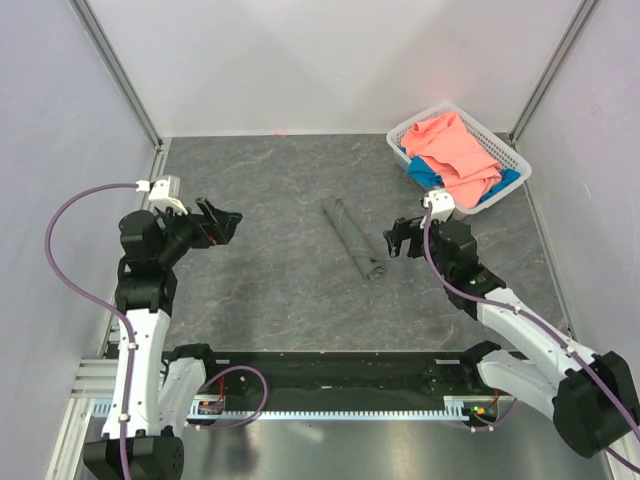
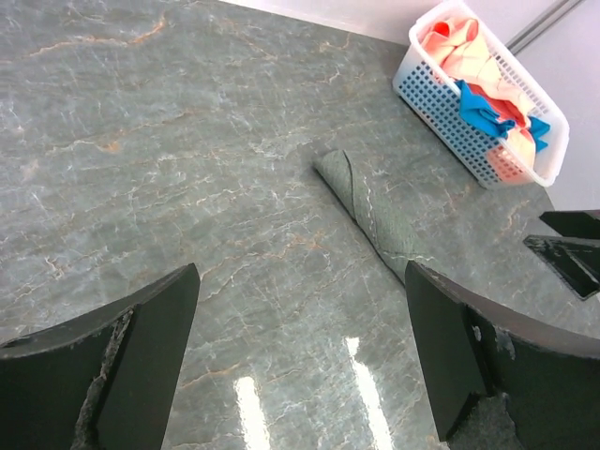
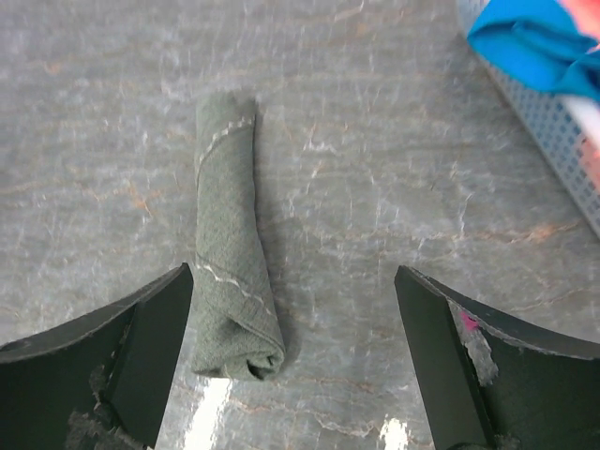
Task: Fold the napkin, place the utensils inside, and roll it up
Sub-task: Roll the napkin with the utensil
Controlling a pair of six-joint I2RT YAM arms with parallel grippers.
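Note:
The dark grey napkin (image 1: 355, 238) lies rolled into a tight tube in the middle of the table, running diagonally. It also shows in the left wrist view, napkin (image 2: 370, 216), and in the right wrist view, napkin (image 3: 230, 244). The utensils are hidden; no fork or chopsticks show anywhere. My left gripper (image 1: 222, 222) hangs open well to the left of the roll, over bare table (image 2: 300, 309). My right gripper (image 1: 397, 238) is open just right of the roll's near end, and its left finger (image 3: 141, 347) is beside the roll without touching it.
A white basket (image 1: 515, 160) stands at the back right, holding a salmon-pink cloth (image 1: 455, 150) and a blue cloth (image 1: 425, 172). The basket (image 3: 553, 122) is close to my right gripper's far right. Walls enclose the table on three sides.

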